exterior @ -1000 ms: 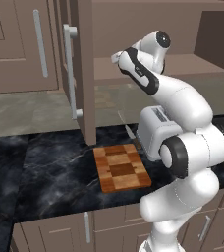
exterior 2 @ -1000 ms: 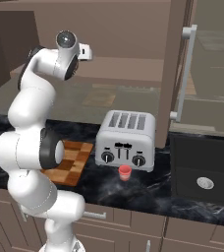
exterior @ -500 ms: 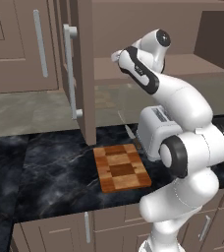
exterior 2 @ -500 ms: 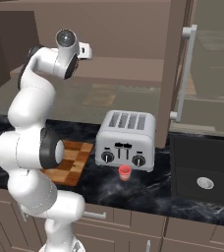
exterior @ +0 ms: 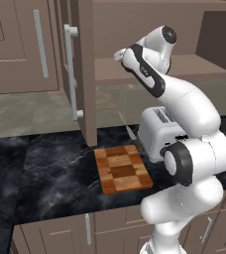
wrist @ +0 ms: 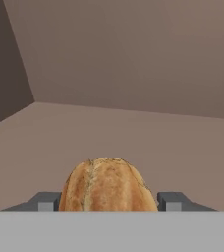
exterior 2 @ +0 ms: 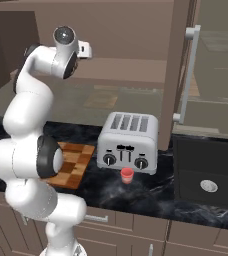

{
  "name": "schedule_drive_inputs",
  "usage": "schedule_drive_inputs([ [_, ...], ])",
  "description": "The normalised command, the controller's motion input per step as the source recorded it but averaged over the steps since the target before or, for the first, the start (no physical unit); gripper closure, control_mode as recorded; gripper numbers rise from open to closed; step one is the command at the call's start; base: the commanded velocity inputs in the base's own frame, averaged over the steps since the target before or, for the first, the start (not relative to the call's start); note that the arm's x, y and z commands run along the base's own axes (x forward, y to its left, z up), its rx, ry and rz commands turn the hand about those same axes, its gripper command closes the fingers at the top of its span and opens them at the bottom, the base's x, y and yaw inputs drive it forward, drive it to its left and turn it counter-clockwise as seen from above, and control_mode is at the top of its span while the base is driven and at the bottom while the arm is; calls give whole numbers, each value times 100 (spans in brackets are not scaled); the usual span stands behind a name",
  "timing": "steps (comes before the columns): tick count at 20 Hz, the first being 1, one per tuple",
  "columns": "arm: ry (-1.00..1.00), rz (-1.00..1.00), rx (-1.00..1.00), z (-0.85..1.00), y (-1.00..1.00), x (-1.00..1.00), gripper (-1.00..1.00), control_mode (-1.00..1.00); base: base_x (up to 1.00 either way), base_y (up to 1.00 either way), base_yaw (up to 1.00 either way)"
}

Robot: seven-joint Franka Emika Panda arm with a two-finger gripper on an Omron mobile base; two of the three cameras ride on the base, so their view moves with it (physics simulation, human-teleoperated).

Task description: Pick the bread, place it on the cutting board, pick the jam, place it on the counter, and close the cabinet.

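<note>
The bread (wrist: 108,184), a golden-brown bun, sits between my two dark fingertips (wrist: 46,201) in the hand view, with the cabinet's brown shelf and back wall behind it. My gripper (wrist: 108,203) is shut on it, one tip pressed against each side. The hand (exterior: 119,54) reaches high into the open cabinet (exterior: 83,69), whose tall door stands out over the counter (exterior: 45,173). The checkered cutting board (exterior: 122,168) lies on the black counter below, left of the toaster. The small pinkish-red jam (exterior 2: 127,174) stands on the counter (exterior 2: 151,195) just in front of the toaster.
A silver toaster (exterior 2: 128,142) stands on the counter right of the cutting board (exterior 2: 71,162). The open cabinet door (exterior 2: 178,65) with its long bar handle hangs beside it. A dark sink (exterior 2: 208,170) lies at the far right. Shut doors fill the upper left (exterior: 16,44).
</note>
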Motion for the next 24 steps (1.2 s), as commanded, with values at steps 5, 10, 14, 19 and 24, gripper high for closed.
schedule_drive_inputs([
  [5,-1,0,0,0,-5,-65,100,-100,0,0,0],
  [10,-1,0,0,0,0,-64,100,-100,0,0,0],
  [14,0,0,0,0,0,-65,100,-100,0,0,0],
  [19,0,0,0,0,0,-68,100,-100,0,0,0],
  [24,0,0,0,0,0,-71,100,-100,0,0,0],
])
